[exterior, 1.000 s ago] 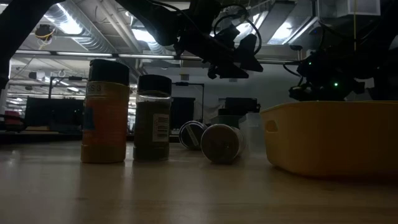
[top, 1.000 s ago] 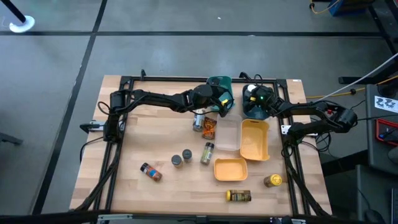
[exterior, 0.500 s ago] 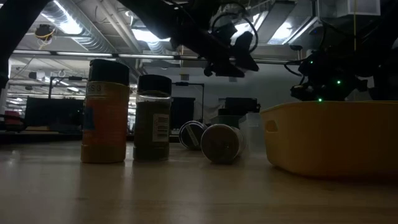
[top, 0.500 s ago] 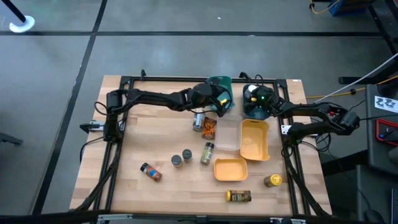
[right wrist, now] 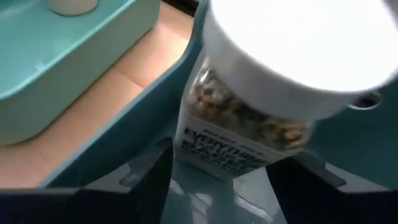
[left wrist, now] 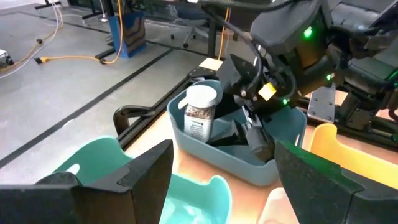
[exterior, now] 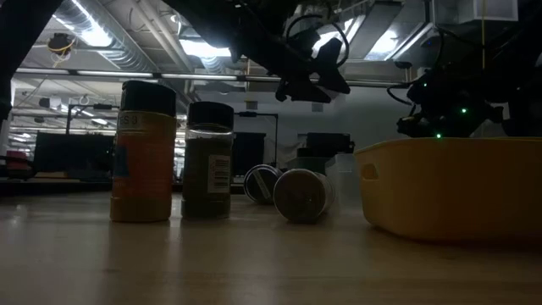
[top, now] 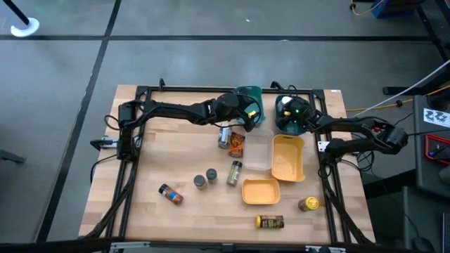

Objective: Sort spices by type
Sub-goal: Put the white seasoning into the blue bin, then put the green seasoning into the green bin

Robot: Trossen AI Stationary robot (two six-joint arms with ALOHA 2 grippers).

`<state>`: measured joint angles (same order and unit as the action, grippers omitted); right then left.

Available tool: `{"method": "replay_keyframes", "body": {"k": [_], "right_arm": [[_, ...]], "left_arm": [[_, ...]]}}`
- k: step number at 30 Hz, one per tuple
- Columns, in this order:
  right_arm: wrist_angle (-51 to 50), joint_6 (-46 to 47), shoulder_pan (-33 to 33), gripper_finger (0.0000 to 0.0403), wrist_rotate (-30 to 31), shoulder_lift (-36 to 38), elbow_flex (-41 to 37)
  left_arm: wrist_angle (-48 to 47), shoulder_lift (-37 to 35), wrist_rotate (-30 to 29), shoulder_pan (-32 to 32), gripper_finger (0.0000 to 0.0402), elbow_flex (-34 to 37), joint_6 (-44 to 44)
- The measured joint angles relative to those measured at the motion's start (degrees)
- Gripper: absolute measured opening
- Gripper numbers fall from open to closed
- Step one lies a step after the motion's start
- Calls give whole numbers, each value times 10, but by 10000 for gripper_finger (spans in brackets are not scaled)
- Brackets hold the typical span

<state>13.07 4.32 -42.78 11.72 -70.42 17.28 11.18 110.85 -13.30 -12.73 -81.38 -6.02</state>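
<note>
My right gripper (left wrist: pixel 249 118) had just spread its fingers inside the blue bin (left wrist: pixel 186 134), leaving the white-lidded jar (left wrist: pixel 200 111) standing there (released, I judged). My left gripper (top: pixel 246 116) hovered open and empty over the teal bin (left wrist: pixel 93 165).
</note>
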Motion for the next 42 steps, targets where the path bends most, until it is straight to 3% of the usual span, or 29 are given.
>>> {"method": "replay_keyframes", "body": {"k": [8, 20, 34, 42], "right_arm": [[-26, 2, 0, 246, -2, 13, 28], [-258, 0, 0, 246, 2, 13, 121], [-454, -1, 0, 246, 6, 13, 225], [-506, -6, 0, 246, 18, 14, 254]], "left_arm": [[0, 0, 0, 0, 265, 0, -2], [-14, 0, 0, 0, 265, 0, 0], [-251, -69, 0, 0, 265, 0, -76], [-383, -86, 2, 0, 265, 0, -135]]}}
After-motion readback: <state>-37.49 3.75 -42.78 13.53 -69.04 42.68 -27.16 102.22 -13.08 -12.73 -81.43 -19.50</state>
